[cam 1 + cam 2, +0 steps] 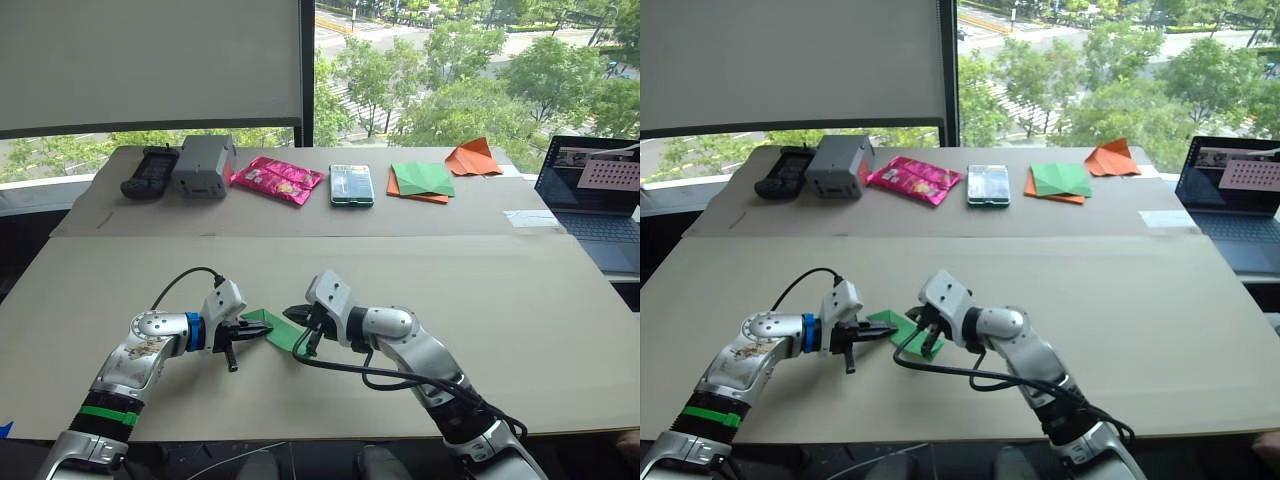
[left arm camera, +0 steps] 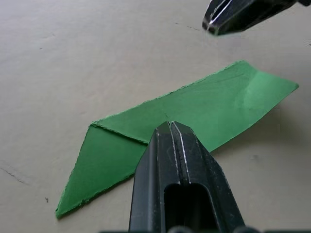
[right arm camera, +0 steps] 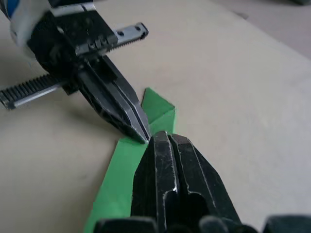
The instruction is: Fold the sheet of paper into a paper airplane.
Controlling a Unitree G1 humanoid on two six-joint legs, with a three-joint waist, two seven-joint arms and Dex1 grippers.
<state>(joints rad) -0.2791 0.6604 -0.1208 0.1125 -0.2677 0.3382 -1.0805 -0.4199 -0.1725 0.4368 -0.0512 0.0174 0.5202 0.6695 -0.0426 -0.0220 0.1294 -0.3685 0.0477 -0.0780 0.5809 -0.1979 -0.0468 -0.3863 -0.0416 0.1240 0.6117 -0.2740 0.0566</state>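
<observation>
Where both closed grippers meet, the sheet of paper (image 2: 184, 116) shows a diagonal crease.

Both arms reach inward and low over the surface, forearms angled toward each other so the two claws meet near the middle. The left claw (image 1: 250, 333) points toward the robot's right, its black fingers pressed together into a single tip. The right claw (image 1: 298, 322) points back toward it, fingers likewise closed flat against each other, tip just beside the left one.
</observation>
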